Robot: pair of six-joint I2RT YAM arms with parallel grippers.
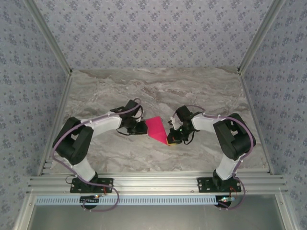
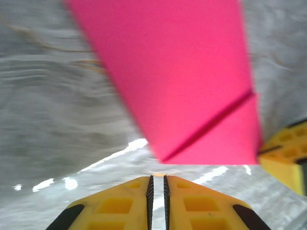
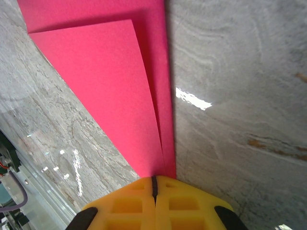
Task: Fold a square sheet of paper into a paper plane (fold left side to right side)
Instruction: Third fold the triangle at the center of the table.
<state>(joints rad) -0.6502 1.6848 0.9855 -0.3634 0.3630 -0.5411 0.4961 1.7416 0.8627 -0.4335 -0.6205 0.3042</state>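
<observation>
One pink sheet of paper (image 1: pixel 157 128) is folded into a pointy triangle. Right fingers (image 3: pixel 154 184) pinch its tip. Left fingers (image 2: pixel 157 189) are nearly closed, holding nothing, just beside the paper.

The worktop (image 1: pixel 153 91) is a slab of grey marble-look stone, veined in paler and browner streaks, with a slight gloss that throws back small white glints of light. A pale metal frame edges it on the left, right and far sides, and a ribbed aluminium rail runs along the near edge. Near the middle lies the square sheet of paper (image 1: pixel 157 128), magenta-pink and folded into a triangle with its point toward the near edge. From the right wrist view two layers show, the upper flap (image 3: pixel 103 91) lying over the lower one with a narrow strip left uncovered along the right-hand edge.
</observation>
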